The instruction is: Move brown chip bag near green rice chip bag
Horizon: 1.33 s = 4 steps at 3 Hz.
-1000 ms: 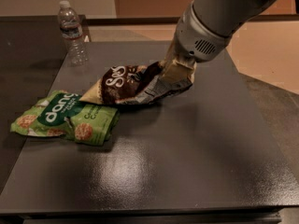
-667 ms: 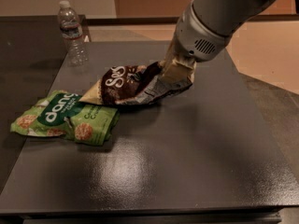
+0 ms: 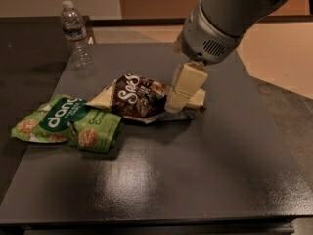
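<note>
A dark tabletop surface [image 3: 195, 170] seen from above and in front, with a robot arm [image 3: 215, 28] reaching in from the upper right. The gripper [image 3: 175, 102] sits low over the middle of the surface at the right end of the brown chip bag [image 3: 139, 98]. Its pale fingers [image 3: 186, 82] point down and to the left and are open above that end of the bag, holding nothing. The brown chip bag lies at the centre of the surface with its long axis running left to right. From the fingers, the rest of the bag stretches away to the left. Its cream left tip reaches the far right corner of the green rice chip bag [image 3: 68, 124], touching it or just beside it; which one cannot be told. The green rice chip bag lies flat at the left, slightly nearer than the brown one. A clear water bottle [image 3: 76, 35] stands upright at the far left, well apart from both bags. Compared with a second ago, the gripper has opened and risen a little, and the brown chip bag rests flatter on the surface, while the green bag and the bottle have not moved. The bags already lie close together, so the coming move is probably drawing up and right, away from the bag.
</note>
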Each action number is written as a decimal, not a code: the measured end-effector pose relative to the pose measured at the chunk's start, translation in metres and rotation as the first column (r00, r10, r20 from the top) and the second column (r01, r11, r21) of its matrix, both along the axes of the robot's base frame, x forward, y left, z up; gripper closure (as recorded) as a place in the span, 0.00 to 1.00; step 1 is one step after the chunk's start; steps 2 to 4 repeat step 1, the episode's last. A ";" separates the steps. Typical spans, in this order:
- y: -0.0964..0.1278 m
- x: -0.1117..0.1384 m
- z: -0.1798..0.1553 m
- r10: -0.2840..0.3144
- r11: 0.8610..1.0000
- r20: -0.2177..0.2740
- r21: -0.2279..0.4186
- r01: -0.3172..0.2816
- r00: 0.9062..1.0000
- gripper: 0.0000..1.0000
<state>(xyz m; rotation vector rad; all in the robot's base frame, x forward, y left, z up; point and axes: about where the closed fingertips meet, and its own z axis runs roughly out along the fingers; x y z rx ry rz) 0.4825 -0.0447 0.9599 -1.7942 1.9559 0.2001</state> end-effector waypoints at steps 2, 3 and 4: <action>0.000 0.000 0.000 0.000 1.000 0.000 0.000 0.000 1.000 0.00; 0.000 0.000 0.000 0.000 1.000 0.000 0.000 0.000 1.000 0.00; 0.000 0.000 0.000 0.000 1.000 0.000 0.000 0.000 1.000 0.00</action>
